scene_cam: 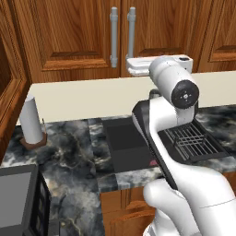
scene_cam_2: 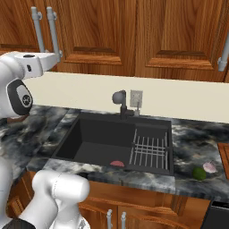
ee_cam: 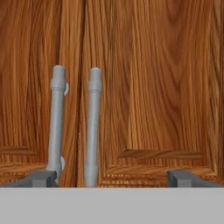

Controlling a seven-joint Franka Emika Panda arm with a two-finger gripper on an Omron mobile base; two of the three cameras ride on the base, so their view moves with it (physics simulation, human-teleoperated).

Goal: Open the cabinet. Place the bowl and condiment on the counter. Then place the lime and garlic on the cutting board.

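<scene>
tool (ee_cam: 112, 177) apart, level with lower ends of the two grey bar handles (ee_cam: 92, 127) | reddish-brown wood wall cabinet (scene_cam: 69, 32) doors shut | small green lime (scene_cam_2: 199, 173) touching whitish-pink garlic bulb (scene_cam_2: 209, 167), right of black sink (scene_cam_2: 105, 141) on marbled stone bench (scene_cam_2: 197, 134)

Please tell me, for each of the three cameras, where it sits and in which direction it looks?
Left base view: behind the arm's left, facing cabinet, counter and sink; white arm at right.
Right base view: behind the arm's right, facing the same sink, lime, garlic; arm at left.
Hand view: on the hand, facing the cabinet handles; open tool.
</scene>
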